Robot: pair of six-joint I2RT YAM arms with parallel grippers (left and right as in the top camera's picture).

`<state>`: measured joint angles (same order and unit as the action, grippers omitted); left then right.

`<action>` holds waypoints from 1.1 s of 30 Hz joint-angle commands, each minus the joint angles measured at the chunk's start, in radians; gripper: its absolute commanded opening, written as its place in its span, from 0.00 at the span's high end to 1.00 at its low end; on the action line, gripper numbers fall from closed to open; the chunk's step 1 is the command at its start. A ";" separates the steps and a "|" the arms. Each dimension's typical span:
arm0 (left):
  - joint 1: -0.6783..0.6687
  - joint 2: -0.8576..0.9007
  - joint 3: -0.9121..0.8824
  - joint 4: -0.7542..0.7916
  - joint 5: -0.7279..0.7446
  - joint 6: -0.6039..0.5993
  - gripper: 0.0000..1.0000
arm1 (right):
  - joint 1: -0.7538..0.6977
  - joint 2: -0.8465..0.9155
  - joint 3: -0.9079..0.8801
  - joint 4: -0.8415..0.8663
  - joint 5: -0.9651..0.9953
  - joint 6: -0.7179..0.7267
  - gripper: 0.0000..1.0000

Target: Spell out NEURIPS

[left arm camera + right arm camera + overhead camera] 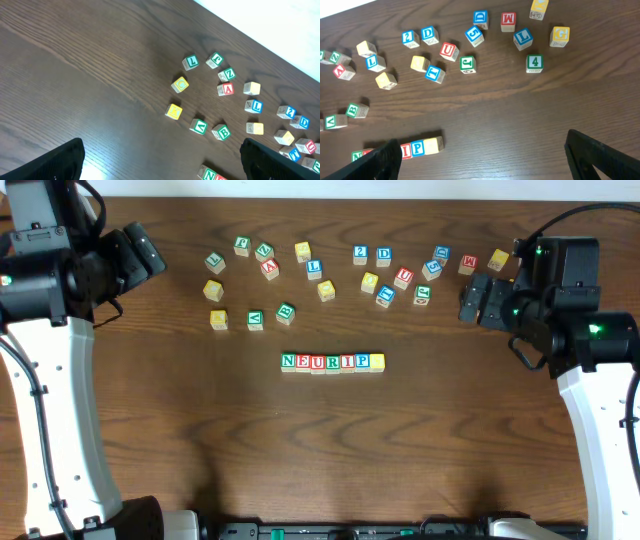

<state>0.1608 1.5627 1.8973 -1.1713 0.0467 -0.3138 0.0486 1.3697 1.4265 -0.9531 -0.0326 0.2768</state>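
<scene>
Overhead, the cube row [333,362] read N-E-U-R-I-P plus a yellow face; the right wrist camera caught mainly I-P. Left gripper [150,252] and right gripper [472,298] gaped empty.

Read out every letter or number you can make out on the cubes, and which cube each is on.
"NEURIP": row of cubes; end cube shows a blank yellowish face.
"M": M cube, red.
"4": 4 cube, green.
"2": 2 cube, blue.
"D": D cube, blue.
"U": U cube, red.
"A": A cube, red.
"B": B cube, green.
Other loose cubes: too tilted or small to read surely.
</scene>
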 commanded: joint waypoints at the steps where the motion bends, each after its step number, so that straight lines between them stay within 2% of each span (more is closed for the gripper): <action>1: 0.003 0.003 0.008 -0.003 0.002 -0.002 0.02 | -0.006 -0.008 0.017 0.013 0.011 -0.005 0.01; 4: 0.003 0.003 0.008 -0.003 0.002 -0.002 0.02 | -0.008 -0.019 -0.017 0.092 0.049 -0.006 0.01; 7: 0.003 0.003 0.008 -0.003 0.002 -0.002 0.02 | -0.007 -0.074 -0.112 0.243 0.079 -0.051 0.01; 13: 0.003 0.003 0.008 -0.003 0.002 -0.002 0.02 | -0.010 -0.309 -0.465 0.613 0.079 -0.117 0.01; 17: 0.003 0.003 0.008 -0.003 0.002 -0.002 0.03 | -0.037 -0.509 -0.715 0.766 0.079 -0.117 0.01; 24: 0.003 0.003 0.008 -0.003 0.002 -0.002 0.02 | -0.069 -0.872 -1.085 0.890 0.075 -0.117 0.01; 30: 0.003 0.003 0.008 -0.003 0.002 -0.001 0.02 | -0.069 -1.154 -1.327 0.959 0.063 -0.109 0.01; 33: 0.003 0.003 0.008 -0.003 0.002 -0.002 0.03 | -0.069 -1.215 -1.391 0.974 0.047 -0.109 0.01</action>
<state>0.1608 1.5635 1.8973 -1.1709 0.0505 -0.3141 -0.0128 0.2195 0.1001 0.0101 0.0322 0.1741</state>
